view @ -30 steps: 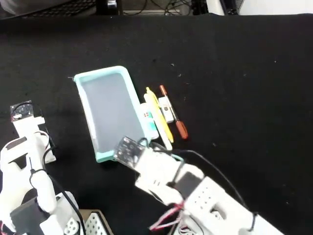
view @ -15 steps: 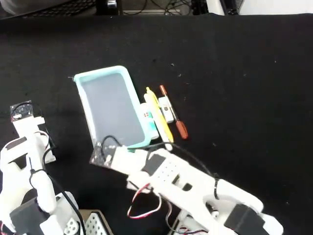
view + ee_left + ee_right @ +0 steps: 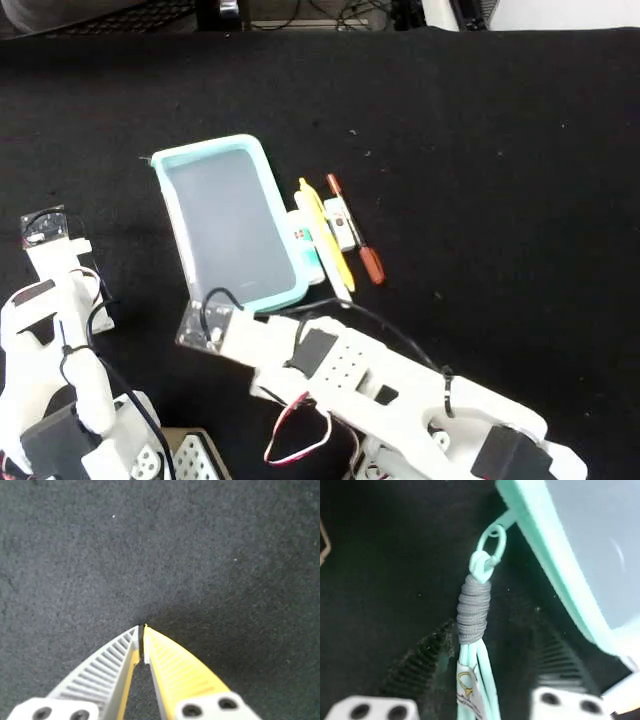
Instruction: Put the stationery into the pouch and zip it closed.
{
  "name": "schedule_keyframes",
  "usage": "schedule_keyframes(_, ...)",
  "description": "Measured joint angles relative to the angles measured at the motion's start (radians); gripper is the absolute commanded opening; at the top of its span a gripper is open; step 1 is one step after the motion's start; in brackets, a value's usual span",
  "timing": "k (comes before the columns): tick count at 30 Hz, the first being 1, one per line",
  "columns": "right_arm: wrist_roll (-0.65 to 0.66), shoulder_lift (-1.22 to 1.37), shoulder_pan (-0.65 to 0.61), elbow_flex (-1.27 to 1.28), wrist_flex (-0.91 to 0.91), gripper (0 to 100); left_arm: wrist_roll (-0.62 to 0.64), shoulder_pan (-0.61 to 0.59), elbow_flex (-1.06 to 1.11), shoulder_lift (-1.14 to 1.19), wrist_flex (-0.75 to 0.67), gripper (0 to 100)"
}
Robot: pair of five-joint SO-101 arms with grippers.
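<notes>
A teal pouch (image 3: 228, 225) with a grey clear face lies flat on the black table. Beside it lie a yellow pen (image 3: 326, 242), a brown pen (image 3: 357, 235) and two small white items (image 3: 341, 224). My right arm's wrist (image 3: 207, 325) hangs over the pouch's near left corner. In the right wrist view the right gripper (image 3: 492, 630) is open, and the zipper's teal tassel (image 3: 472, 615) with its ring (image 3: 490, 540) lies between the dark fingers (image 3: 420, 670), next to the pouch edge (image 3: 555, 580). My left gripper (image 3: 143, 628) is shut, empty, over bare cloth at the table's left.
The left arm (image 3: 50, 300) stands at the near left, well apart from the pouch. A metal plate (image 3: 190, 455) sits at the front edge. Open black cloth (image 3: 500, 180) stretches to the right and behind the stationery.
The right arm has swung left along the pouch's near end, from under its right corner to its left corner. The pouch, stationery and left arm have stayed put.
</notes>
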Motion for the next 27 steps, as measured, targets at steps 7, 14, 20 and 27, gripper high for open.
schedule_keyframes(7, -0.015, 0.106, 0.000, -0.068, -0.003, 31.4, 0.000, 0.000, 0.000, 0.000, 0.000, 3)
schedule_keyframes(14, -0.015, 0.298, -0.002, -0.161, -0.040, 31.4, 0.000, 0.000, 0.000, 0.000, 0.000, 3)
schedule_keyframes(20, -0.017, 0.333, -0.002, -0.187, -0.040, 14.5, 0.000, 0.000, 0.000, 0.000, 0.000, 3)
schedule_keyframes(27, -0.017, 0.333, 0.063, -0.206, -0.048, 1.5, 0.000, 0.000, 0.000, 0.000, 0.000, 3)
